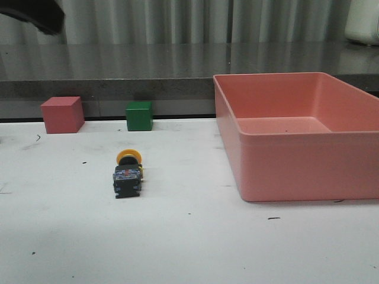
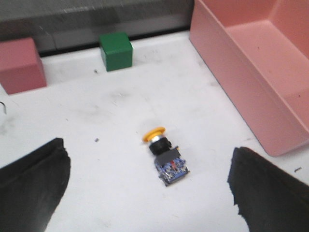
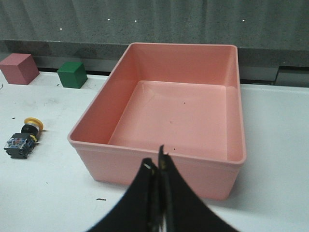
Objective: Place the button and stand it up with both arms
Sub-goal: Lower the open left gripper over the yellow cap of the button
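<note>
Currently, on the table: the button [image 1: 128,173] lies on its side on the white table [image 1: 189,248], yellow cap toward the back wall, bluish base toward the camera, not yet stood up.
Neighbours: the green cube [image 1: 139,116] and pink cube [image 1: 61,114] sit well behind it; the pink bin [image 1: 296,177] stands empty to its right.
Left gripper [image 2: 147,188]: jaws spread wide and empty, high over the table, well to the left of the button.
Right gripper [image 3: 158,193]: fingers pressed together, holding nothing, held still high over the table, short of the bin.
Button and jaws: in the left wrist view it lies between the two fingers, slightly ahead of them and at a slant; well apart from the right gripper.
Step in hand, judged: reach and grasp.
Doing it well: turn the wrist to match the slant, descend straight, close across the black body, not the cap.
</note>
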Controlling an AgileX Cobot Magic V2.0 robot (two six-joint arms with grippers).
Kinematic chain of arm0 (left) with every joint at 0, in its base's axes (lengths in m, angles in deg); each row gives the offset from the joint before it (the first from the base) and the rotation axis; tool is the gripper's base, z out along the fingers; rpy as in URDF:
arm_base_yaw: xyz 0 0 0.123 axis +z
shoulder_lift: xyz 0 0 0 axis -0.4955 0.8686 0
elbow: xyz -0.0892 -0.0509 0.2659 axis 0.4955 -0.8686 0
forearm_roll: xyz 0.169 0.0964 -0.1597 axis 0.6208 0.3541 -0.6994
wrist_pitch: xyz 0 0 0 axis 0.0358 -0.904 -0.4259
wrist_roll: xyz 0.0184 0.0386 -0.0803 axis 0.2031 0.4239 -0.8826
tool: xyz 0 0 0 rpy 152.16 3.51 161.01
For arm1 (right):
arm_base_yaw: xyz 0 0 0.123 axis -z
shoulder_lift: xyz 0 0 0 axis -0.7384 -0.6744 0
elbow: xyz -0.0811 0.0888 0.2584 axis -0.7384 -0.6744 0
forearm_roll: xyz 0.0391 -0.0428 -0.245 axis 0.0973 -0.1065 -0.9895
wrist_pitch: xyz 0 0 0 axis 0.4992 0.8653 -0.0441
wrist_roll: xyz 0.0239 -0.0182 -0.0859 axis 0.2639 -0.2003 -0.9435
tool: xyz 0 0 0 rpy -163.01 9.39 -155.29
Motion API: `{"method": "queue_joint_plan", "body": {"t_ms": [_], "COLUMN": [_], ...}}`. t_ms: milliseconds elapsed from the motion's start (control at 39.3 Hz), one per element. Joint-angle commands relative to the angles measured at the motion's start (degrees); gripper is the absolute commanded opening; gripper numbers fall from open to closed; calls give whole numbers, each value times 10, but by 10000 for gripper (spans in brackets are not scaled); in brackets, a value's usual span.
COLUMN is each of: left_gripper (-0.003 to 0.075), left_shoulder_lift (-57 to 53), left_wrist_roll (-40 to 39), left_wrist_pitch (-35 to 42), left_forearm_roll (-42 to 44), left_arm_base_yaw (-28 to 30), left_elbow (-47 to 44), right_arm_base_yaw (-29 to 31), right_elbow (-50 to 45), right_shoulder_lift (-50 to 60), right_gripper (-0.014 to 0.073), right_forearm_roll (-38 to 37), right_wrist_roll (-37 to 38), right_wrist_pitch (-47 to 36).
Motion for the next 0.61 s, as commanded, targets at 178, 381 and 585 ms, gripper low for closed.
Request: {"method": "queue_joint_plan", "body": {"t_ms": [178, 381, 585], "left_gripper": [641, 640, 640], "left_shoulder_lift": [196, 329, 428], "left_wrist_roll": [-4, -41, -70], "left_wrist_pitch": [-168, -288, -341], "left_forearm_roll": [-86, -107, -106], "left_arm_base_yaw": [-12, -12, -11], "left_elbow": [204, 318, 405], "right_arm_base_yaw": [4, 4, 4], "right_elbow": [16, 16, 16], "right_shoulder_lift": [-3, -3, -3], "right_gripper": [-70, -70, -70], "right_forearm_roll": [-12, -12, -12], "right_wrist_roll": [-6, -6, -6], "right_wrist_pitch": [-47, -47, -47]}}
